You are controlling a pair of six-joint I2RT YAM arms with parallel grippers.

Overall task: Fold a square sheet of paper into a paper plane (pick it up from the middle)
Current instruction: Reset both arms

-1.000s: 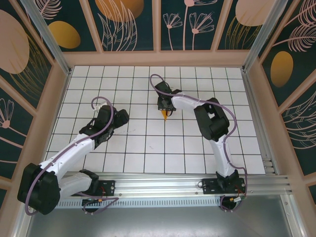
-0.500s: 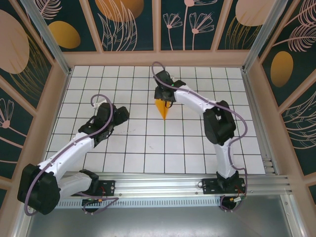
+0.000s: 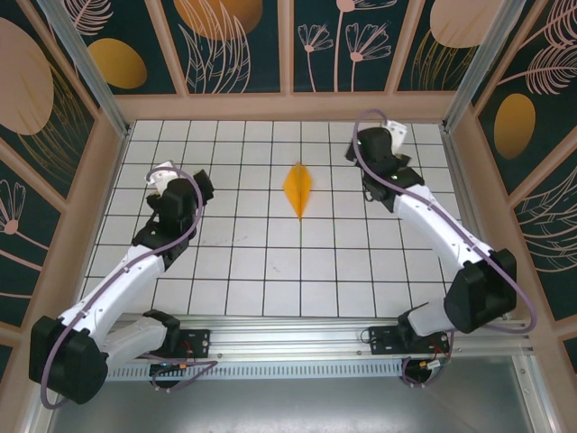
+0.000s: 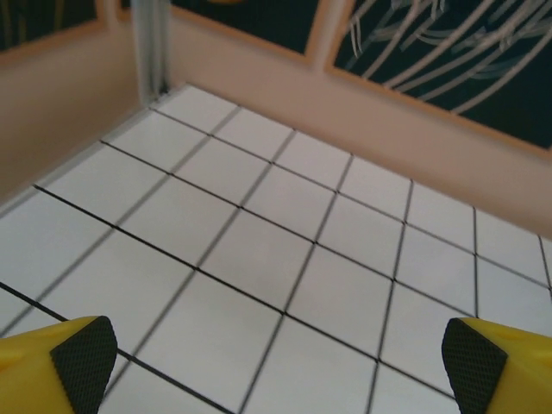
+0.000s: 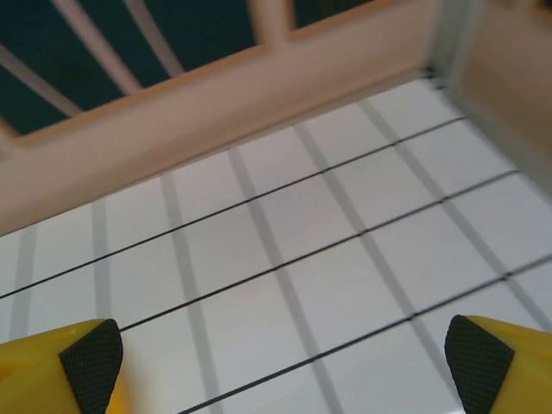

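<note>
The square sheet of paper lies folded into a narrow orange-yellow paper plane (image 3: 298, 187) on the white grid table, point toward the near edge, centre crease showing. Neither gripper touches it. My right gripper (image 3: 372, 144) is about two tiles to its right, near the far right of the table. In the right wrist view this gripper (image 5: 276, 358) is open, with only bare tiles between its black pads (image 5: 90, 362). My left gripper (image 3: 165, 176) sits several tiles left of the plane. In the left wrist view it (image 4: 276, 358) is also open over bare tiles.
A low pinkish wall (image 3: 288, 106) runs along the far edge and both sides of the table (image 3: 270, 271). An aluminium post (image 4: 153, 47) stands in the far left corner. Both arm bases sit on the rail (image 3: 297, 336) at the near edge.
My right gripper opened and let go of the plane, which now lies flat on the table. The right arm swung away to the far right. My left arm drew back to the left.
</note>
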